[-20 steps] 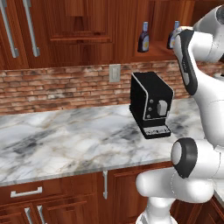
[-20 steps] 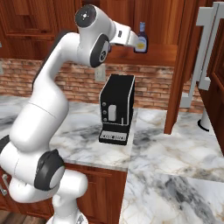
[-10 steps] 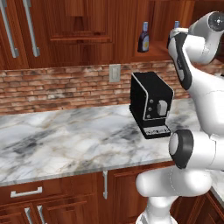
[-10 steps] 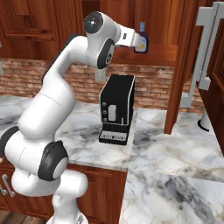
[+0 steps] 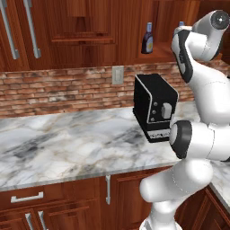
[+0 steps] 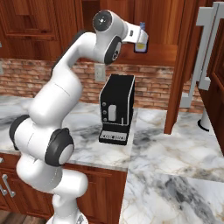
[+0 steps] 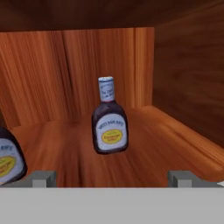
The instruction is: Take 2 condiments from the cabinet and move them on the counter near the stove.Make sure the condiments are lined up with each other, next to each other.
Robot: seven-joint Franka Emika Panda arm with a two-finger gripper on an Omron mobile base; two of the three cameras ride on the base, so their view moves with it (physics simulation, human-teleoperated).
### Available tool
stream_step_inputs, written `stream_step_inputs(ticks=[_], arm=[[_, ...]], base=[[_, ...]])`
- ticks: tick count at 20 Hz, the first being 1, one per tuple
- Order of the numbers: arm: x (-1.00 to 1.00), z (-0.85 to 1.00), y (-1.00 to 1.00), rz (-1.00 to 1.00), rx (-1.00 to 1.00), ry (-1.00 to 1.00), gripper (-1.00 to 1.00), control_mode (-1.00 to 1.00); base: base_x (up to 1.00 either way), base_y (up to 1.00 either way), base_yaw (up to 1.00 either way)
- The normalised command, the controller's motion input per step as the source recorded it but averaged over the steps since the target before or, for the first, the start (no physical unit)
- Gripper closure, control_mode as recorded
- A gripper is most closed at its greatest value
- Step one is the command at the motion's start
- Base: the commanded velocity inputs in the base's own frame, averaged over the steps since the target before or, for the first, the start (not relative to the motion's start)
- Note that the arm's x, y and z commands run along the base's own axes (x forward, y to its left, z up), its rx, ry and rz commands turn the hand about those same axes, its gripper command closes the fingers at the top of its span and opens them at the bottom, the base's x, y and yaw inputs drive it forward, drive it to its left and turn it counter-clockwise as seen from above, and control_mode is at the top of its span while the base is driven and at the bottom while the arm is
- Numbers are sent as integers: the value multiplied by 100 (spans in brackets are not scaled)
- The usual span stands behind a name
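Kitchen: red brick backsplash [image 5: 67, 90] under reddish wood uppers; marble counter [image 5: 67, 143] with a black coffee machine [image 5: 155, 108] standing on it near 3 o'clock in the left base view.
Cabinet: open wooden niche [image 7: 65, 70] above the coffee machine; the hand view looks straight into it, shelf floor below, back wall behind.
First condiment: dark bottle [image 7: 109, 120] with a yellow-white label and pale cap, upright on the shelf, just left of centre in the hand view, ahead of the finger tips and apart from them.
Second condiment: matching bottle [image 7: 8, 159], cut by the frame edge at 8 o'clock, well left of the first.
Claw: gripper [image 7: 113, 178] spread wide, holding nothing; finger tips [image 7: 41, 178] stand at either side of the view's bottom.
Change from a second ago: the upper arm has swung higher and the hand has pushed further toward the niche; in the right base view it now overlaps the bottle at 1 o'clock. Both bottles and the coffee machine stay put.
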Motion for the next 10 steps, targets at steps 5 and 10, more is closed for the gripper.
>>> stream_step_inputs(ticks=[5,10], arm=[[32,3,0,0,0,0,-100,-100],[29,0,0,0,0,0,-100,-100]], base=[[0,0,0],[0,0,0]])
